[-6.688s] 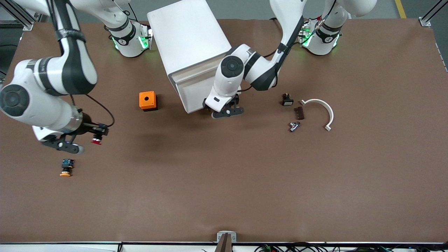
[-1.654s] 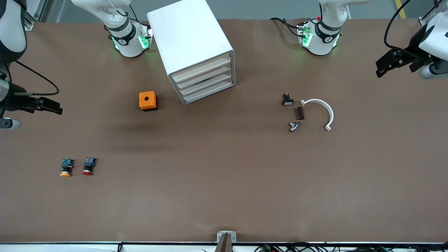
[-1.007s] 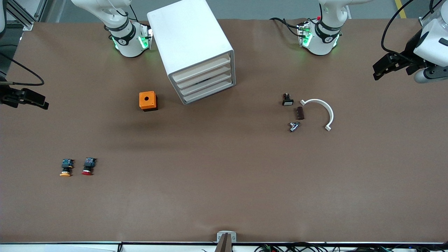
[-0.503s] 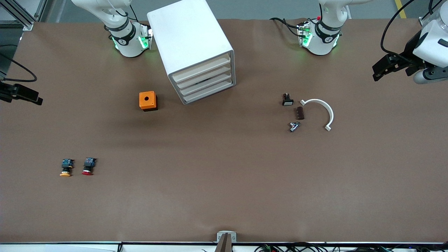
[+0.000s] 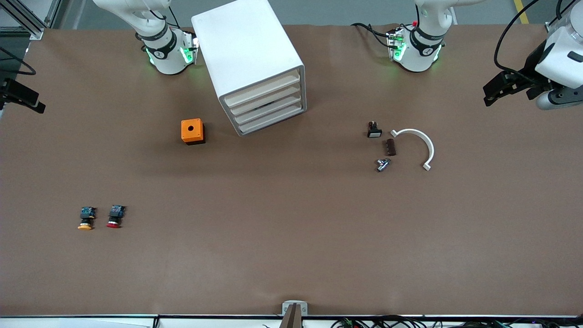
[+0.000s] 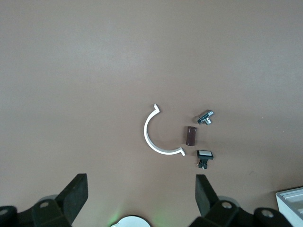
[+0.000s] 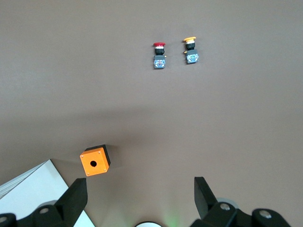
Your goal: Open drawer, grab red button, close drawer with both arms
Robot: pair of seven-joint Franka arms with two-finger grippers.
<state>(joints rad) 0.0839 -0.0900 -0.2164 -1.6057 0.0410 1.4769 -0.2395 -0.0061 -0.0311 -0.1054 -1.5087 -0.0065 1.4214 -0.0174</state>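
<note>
Worktop [image 5: 291, 237]: broad brown matte sheet, flat; wide bare stretches through the middle and along the edge nearest the front camera.

Cabinet [image 5: 246, 50]: big white boxy shell with rounded corners, set askew between the two arm bases; four cream-fronted shallow drawers stacked in its face. The drawer [image 5: 266, 102] and its three fellows all sit flush and shut.

Left gripper [image 5: 501, 86]: black, hanging over the worktop's edge at the left arm's end, fingers [image 6: 204, 194] spread wide and empty.

Right gripper [image 5: 20, 95]: black, at the rim of the right arm's end, largely cut off in the front view; fingers [image 7: 75, 198] wide apart, holding nothing (seen in the right wrist view).

White half-ring clip [image 5: 421, 146]: smooth curved plastic, toward the left arm's end. Just beside it lie a small dark brown block [image 5: 390, 147], a black switch with a pale face [image 5: 374, 130] and a small metal fitting [image 5: 382, 164], all apart from one another.

Orange box [image 5: 192, 131]: squarish, round hole on top, near the cabinet's front corner.

The button [image 5: 115, 217]: red mushroom cap, black-and-blue body, lying on its side toward the right arm's end, long axis running cap-first toward the front camera; open room all round save its neighbour.

Orange-yellow-capped button [image 5: 86, 218]: just beside it, lying likewise.
</note>
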